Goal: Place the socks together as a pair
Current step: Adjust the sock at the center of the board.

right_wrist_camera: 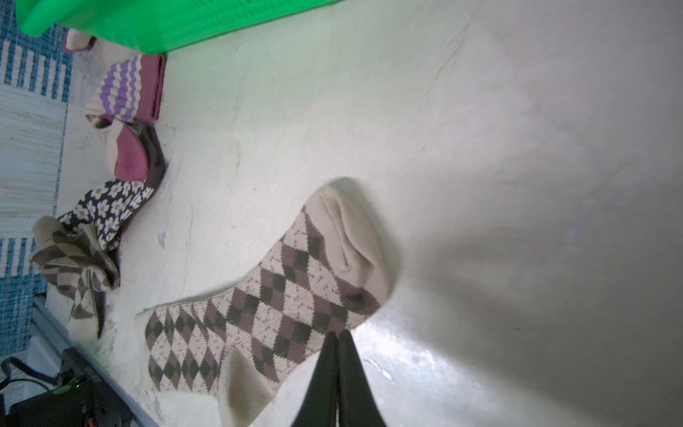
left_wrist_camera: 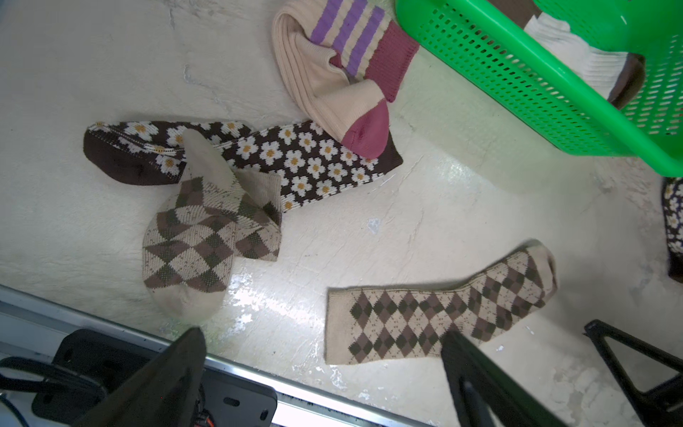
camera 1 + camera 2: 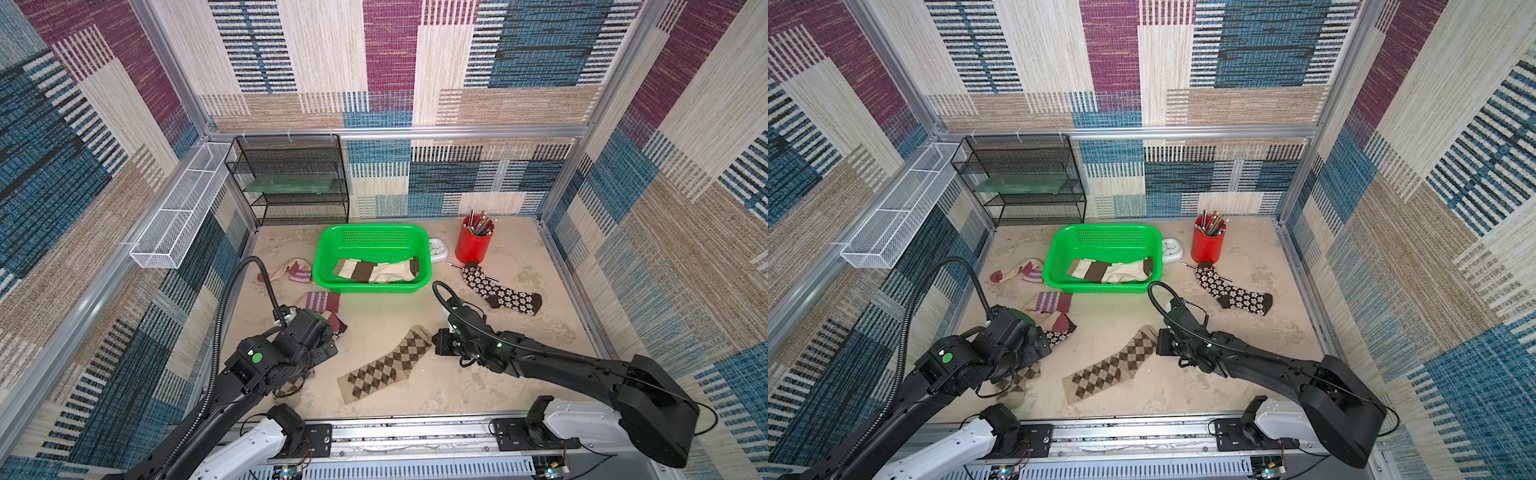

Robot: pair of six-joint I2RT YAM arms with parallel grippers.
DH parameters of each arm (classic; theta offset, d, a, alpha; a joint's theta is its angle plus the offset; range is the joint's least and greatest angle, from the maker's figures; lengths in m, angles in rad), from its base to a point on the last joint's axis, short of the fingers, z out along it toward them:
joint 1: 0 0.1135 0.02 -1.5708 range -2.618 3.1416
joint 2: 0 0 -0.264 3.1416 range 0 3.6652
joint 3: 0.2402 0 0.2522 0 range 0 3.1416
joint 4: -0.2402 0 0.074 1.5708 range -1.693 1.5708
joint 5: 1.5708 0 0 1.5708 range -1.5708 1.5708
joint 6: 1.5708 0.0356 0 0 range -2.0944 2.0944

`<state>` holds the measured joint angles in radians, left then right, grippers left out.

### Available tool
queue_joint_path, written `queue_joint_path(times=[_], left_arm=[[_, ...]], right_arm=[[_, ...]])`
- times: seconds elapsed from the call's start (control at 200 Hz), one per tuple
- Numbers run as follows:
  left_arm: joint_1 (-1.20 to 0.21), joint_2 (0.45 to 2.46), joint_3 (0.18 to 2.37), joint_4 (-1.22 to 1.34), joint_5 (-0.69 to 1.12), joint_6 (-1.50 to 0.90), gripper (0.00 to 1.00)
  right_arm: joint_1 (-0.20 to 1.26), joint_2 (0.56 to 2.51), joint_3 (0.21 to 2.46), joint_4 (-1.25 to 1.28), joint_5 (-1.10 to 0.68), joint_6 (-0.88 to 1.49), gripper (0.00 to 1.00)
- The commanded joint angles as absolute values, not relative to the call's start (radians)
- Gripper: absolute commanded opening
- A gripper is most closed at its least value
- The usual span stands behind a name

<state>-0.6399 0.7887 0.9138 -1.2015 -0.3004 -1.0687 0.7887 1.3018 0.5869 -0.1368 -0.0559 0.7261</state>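
One tan-brown argyle sock (image 3: 386, 365) (image 1: 281, 295) lies flat near the table's front. My right gripper (image 1: 337, 332) is shut, its tips just over that sock's edge, with nothing visible between them. My left gripper (image 2: 322, 332) hangs open above the table by the flat sock's cuff (image 2: 343, 325). The second argyle sock (image 2: 199, 236) lies crumpled on a daisy sock (image 2: 295, 159), mostly hidden under the left arm in both top views. Another daisy sock (image 3: 498, 293) is at the right. Two purple-striped socks (image 3: 291, 272) (image 3: 320, 301) lie left of the basket. Cream socks with brown bands (image 3: 374, 270) are inside it.
The green basket (image 3: 328, 249) stands mid-table, with a white clock (image 3: 438, 249) and a red cup of pencils (image 3: 473, 245) to its right. A pen (image 3: 455, 264) lies by the cup. A black mesh shelf (image 3: 291, 183) and white wire tray (image 3: 178, 212) line the back left.
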Motion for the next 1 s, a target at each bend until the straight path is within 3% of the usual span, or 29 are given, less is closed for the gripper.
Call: queue_joint_path(times=[0.0,0.175,0.341,0.511,0.736,0.881,0.951,0.997], left_arm=[[-0.605,0.784,0.899,-1.205,-0.258,-1.034,0.99],[-0.565,0.771,0.897,-1.232,-0.247,-1.016,1.00],[-0.537,0.771,0.874,-1.257,-0.227,-0.993,1.00],[-0.526,0.822,0.855,-1.260,-0.222,-0.964,1.00],[-0.510,0.897,0.836,-1.257,-0.242,-0.919,0.99],[-0.469,0.949,0.836,-1.233,-0.220,-0.893,0.92],[-0.443,0.969,0.834,-1.216,-0.202,-0.880,0.92],[-0.421,0.987,0.829,-1.207,-0.185,-0.869,0.92]], right_arm=[[0.803,1.415,0.660,0.010,-0.181,0.681,0.06],[0.804,1.560,0.749,-0.033,-0.123,0.688,0.03],[0.780,1.606,0.690,-0.053,-0.061,0.720,0.03],[0.730,1.554,0.590,-0.079,-0.033,0.735,0.02],[0.710,1.324,0.462,-0.156,-0.016,0.788,0.05],[0.704,1.166,0.453,-0.197,-0.021,0.765,0.21],[0.699,1.098,0.482,-0.242,-0.029,0.737,0.37],[0.696,1.054,0.503,-0.274,-0.034,0.715,0.55]])
